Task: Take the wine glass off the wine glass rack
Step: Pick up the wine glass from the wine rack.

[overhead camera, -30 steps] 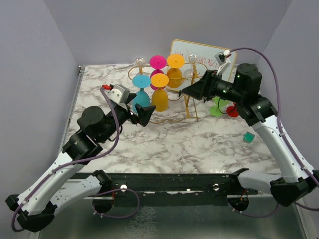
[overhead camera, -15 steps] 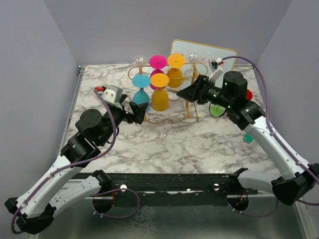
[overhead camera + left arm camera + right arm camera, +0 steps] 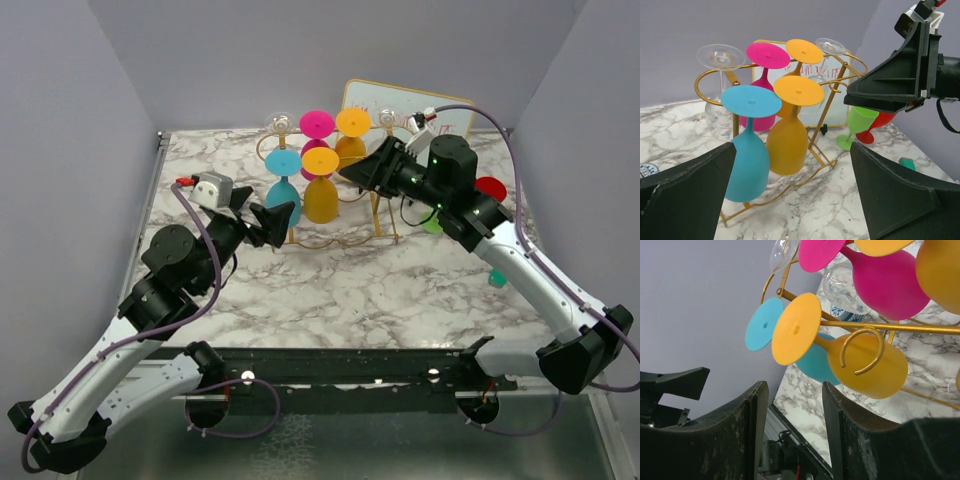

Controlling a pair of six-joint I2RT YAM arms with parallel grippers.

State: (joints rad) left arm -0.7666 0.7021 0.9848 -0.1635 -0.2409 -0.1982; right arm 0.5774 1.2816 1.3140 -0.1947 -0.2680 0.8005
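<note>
Right arm [image 3: 470,215] nearer rack [image 3: 920,328], glasses [image 3: 320,200] bowl-down

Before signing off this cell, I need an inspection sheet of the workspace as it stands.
Surface: marble table; no spills seen.
Job's things: wine glass rack upright; blue glass, front orange glass, rear orange glass, magenta glass and clear glasses hang inverted on it.
Clutter: green glass, red glass and teal cube at right; whiteboard behind the rack.
Grippers: left pincer open near the blue glass; right pincer open, empty, beside the rack.
Cables: purple cable along each arm, clear of the rack.
Surroundings: plain walls; nothing else seen.
</note>
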